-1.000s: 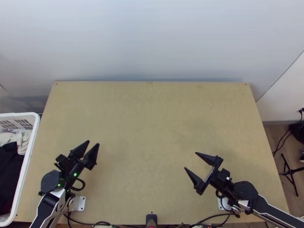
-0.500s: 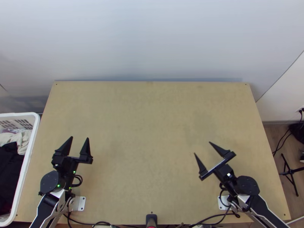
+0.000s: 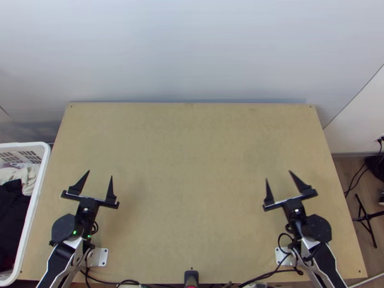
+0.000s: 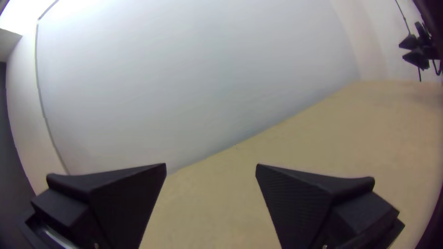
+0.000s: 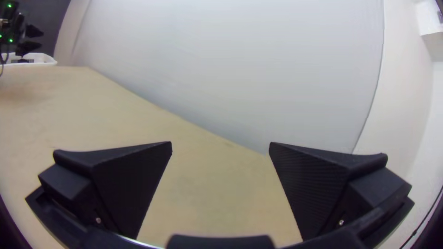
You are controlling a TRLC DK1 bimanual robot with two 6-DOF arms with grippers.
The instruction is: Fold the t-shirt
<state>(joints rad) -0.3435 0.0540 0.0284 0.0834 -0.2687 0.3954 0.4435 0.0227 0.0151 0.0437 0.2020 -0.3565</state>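
My left claw point(image 3: 100, 174) is wide open with nothing in it; its two black tips point toward the far side of the table point(image 3: 192, 168), near the left edge. My right claw point(image 3: 278, 175) is wide open too, with nothing in its grip; it points the same way over on the right, well apart from the other one. Past the left edge sits a white basket point(image 3: 33, 206) of clothes; a dark cloth point(image 3: 12, 221) lies bunched in it, next to a pale cloth point(image 3: 26, 177). I can't tell which of them is the t-shirt (they are all in a heap), but my guess is that it is in there.

So I think I am at the very start, with no folding done; the next job is to get the shirt. The left arm is closest, so I would swing it over the basket, dip down, pinch one cloth and lift it onto the table; it could snag the rim or bring up two things at once, so I should go slow; then both claws can spread it flat.
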